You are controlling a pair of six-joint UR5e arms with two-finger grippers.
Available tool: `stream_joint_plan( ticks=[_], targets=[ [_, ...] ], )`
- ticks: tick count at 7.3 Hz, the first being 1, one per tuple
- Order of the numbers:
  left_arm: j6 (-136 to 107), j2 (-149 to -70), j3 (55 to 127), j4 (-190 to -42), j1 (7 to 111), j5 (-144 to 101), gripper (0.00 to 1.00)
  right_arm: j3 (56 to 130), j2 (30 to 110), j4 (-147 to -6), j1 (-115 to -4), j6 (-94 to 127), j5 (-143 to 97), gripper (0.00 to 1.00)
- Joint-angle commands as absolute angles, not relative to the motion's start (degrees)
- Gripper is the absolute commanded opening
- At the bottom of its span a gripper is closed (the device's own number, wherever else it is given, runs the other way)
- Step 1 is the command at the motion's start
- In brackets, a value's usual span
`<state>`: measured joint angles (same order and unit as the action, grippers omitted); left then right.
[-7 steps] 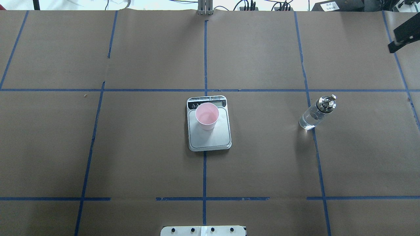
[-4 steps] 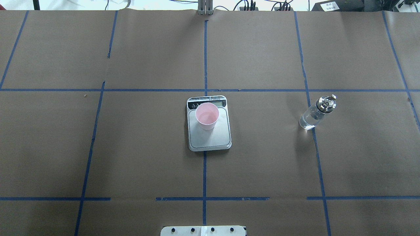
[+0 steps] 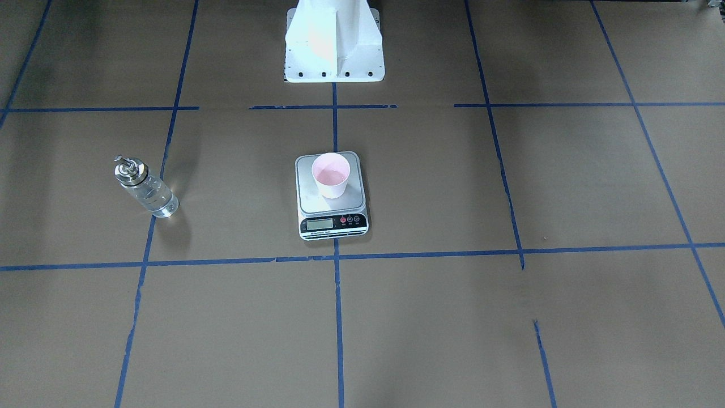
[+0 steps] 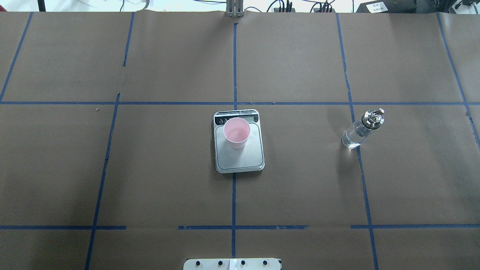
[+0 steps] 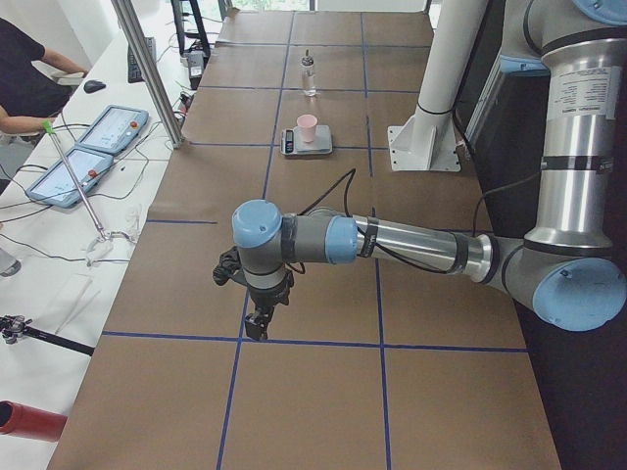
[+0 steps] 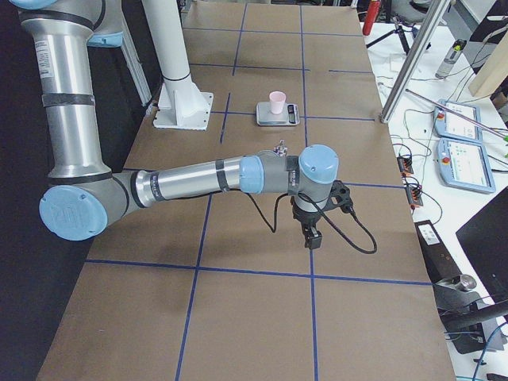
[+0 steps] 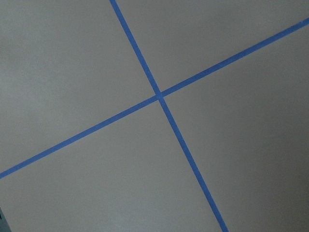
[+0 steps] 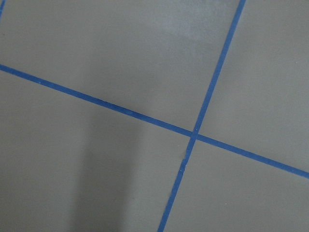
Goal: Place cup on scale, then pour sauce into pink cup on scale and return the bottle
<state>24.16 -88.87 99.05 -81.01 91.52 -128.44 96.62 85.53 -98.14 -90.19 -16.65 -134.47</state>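
Observation:
The pink cup stands upright on the silver platform of the scale at the table's middle; both show in the front view too, the cup on the scale. The clear bottle with its silver pourer stands upright on the paper to the robot's right, also in the front view, with clear sauce inside. My left gripper and my right gripper show only in the side views, far from the scale and high over the table. I cannot tell whether either is open or shut.
Brown paper with a blue tape grid covers the table. The robot's white base stands behind the scale. Operators' tablets and cables lie on the white side table. The wrist views show only paper and tape.
A dark part of the right arm at the overhead view's top right corner has left that view. The cup, the scale and the bottle have not moved.

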Motion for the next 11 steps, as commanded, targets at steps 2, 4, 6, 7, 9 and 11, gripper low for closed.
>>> stream_joint_plan(
  ticks=[2, 4, 6, 7, 9, 11],
  targets=[
    [24.08, -87.8, 96.51, -81.04, 92.11, -127.97, 1.0, 91.77, 88.05, -96.86, -90.35, -15.56, -133.85, 1.0],
    [24.0, -87.72, 95.89, -80.69, 92.2, -128.41, 1.0, 91.58, 89.38, -96.86, -90.35, -15.56, -134.03, 1.0],
    [23.47, -86.84, 95.1, -81.38, 92.11, -128.67, 1.0, 91.76, 90.08, -96.86, -91.22, -15.47, -134.12, 1.0],
    [23.29, -86.84, 95.01, -81.39, 92.11, -129.72, 1.0, 91.76, 90.26, -96.86, -91.67, -15.56, -134.12, 1.0],
    [20.85, -86.84, 94.31, -82.08, 92.11, -133.15, 1.0, 91.76, 90.87, -96.86, -91.67, -15.21, -134.21, 1.0],
    [19.35, -86.75, 94.48, -82.09, 92.11, -133.24, 1.0, 92.2, 90.62, -96.77, -91.67, -13.38, -134.21, 1.0]
  ],
)
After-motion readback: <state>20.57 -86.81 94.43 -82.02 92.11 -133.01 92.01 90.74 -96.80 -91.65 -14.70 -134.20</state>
